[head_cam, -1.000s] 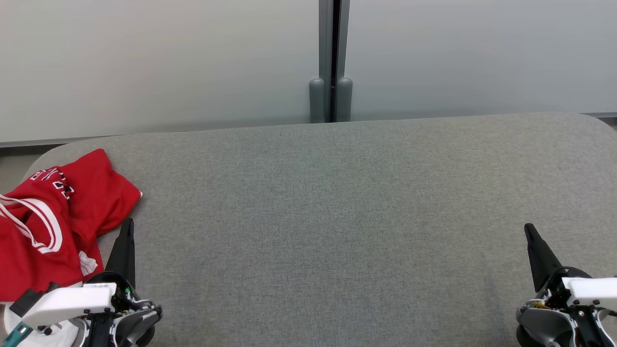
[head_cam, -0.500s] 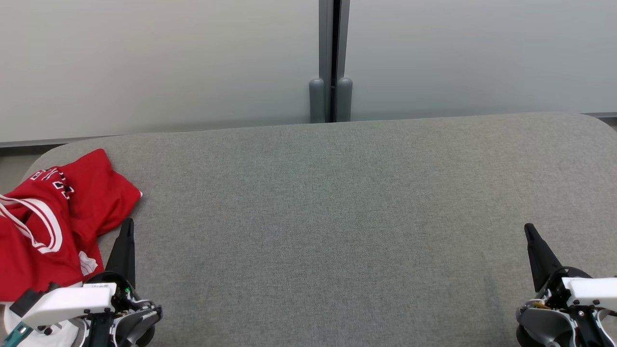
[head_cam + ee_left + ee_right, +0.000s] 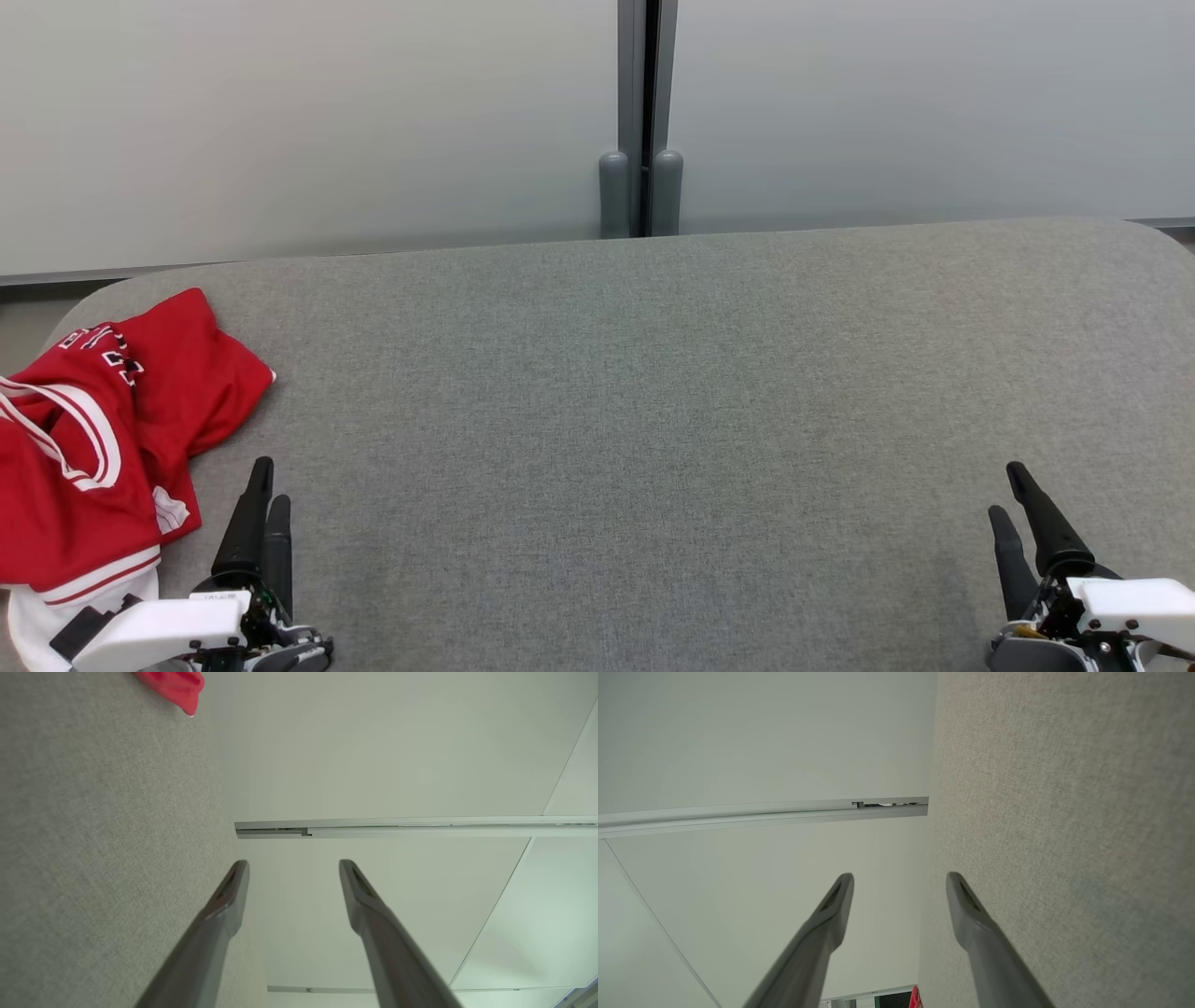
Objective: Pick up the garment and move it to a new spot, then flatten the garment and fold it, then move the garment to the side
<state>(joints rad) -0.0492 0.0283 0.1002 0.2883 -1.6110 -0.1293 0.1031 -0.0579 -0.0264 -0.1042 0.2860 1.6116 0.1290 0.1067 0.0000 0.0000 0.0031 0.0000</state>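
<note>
A crumpled red garment (image 3: 93, 439) with white trim and lettering lies at the far left of the grey table (image 3: 653, 420), partly past the picture's edge. My left gripper (image 3: 271, 485) hovers just right of the garment's near part, apart from it, open and empty. The left wrist view shows those fingers (image 3: 293, 864) spread and a red corner of the garment (image 3: 175, 688) far ahead. My right gripper (image 3: 1005, 489) sits at the lower right, far from the garment, open with nothing in it (image 3: 900, 877). A red sliver of the garment (image 3: 915, 998) shows at that view's bottom.
Frosted pale wall panels stand right behind the table, joined by a grey post (image 3: 640, 112). The table's far edge runs along them and its far corners are rounded. Bare grey felt stretches between the two grippers.
Both grippers have opened, so both fingers of each now show. The garment's white hem, earlier covered by the left gripper, is uncovered. The garment itself lies unchanged.
</note>
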